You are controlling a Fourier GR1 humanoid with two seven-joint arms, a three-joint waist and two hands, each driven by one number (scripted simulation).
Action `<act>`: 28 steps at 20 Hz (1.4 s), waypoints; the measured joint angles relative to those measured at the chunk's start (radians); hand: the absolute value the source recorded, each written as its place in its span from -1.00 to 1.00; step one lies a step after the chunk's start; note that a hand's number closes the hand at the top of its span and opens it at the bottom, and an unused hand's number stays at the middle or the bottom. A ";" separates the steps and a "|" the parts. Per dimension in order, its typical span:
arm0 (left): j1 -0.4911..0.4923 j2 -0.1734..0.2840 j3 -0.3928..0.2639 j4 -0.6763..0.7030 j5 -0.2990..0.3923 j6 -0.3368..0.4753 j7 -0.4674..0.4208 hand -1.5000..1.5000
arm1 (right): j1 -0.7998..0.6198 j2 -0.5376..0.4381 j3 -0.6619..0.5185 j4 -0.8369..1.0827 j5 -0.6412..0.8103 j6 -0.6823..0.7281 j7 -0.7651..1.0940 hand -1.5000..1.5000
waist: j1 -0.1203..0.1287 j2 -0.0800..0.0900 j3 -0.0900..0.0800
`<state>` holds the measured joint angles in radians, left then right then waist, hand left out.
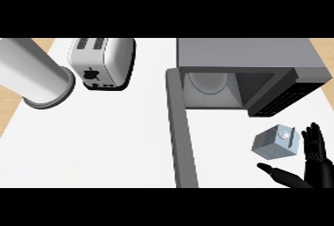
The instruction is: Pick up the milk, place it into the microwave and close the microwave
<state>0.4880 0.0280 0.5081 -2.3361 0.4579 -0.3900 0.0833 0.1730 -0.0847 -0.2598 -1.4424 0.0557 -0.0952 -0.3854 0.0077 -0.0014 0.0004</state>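
Observation:
The milk (276, 142) is a small pale grey-blue carton with a round cap on top, standing on the white counter at the lower right, in front of the microwave. My right hand (315, 165) is just right of and below it, fingers straight and pointing up, thumb stretched out to the left under the carton; it is open and holds nothing. The grey microwave (248, 53) stands at the upper right with its door (179, 132) swung wide open toward me. Inside the cavity a round white turntable (209, 81) shows. My left hand is out of view.
A silver toaster (101, 62) stands at the upper middle left. A large white cylinder (32, 73) lies tilted at the upper left. The white counter (98, 141) stretches across the left and centre, with wood floor past its left edge.

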 measured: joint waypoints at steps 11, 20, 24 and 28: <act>0.007 -0.016 0.024 -0.002 0.021 -0.032 0.011 -1.00 | -0.152 -0.045 -0.057 0.334 0.012 -0.031 -0.172 -1.00 | 0.002 0.001 0.000; -0.008 -0.015 0.047 0.001 0.040 -0.041 0.031 -1.00 | -0.277 -0.092 -0.089 0.631 0.009 -0.006 -0.363 1.00 | 0.004 0.002 0.000; -0.003 -0.009 0.061 0.003 0.047 -0.050 0.026 -1.00 | -0.322 -0.112 -0.081 0.717 0.034 -0.011 -0.463 1.00 | 0.006 0.001 0.000; -0.006 -0.001 0.090 0.004 0.063 -0.055 0.043 -1.00 | -0.354 -0.118 -0.084 0.760 0.035 -0.023 -0.535 1.00 | 0.004 0.000 -0.002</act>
<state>0.4819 0.0267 0.5979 -2.3322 0.5204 -0.4448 0.1266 -0.1812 -0.2024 -0.3438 -0.6828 0.0905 -0.1187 -0.9206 0.0122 -0.0018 -0.0014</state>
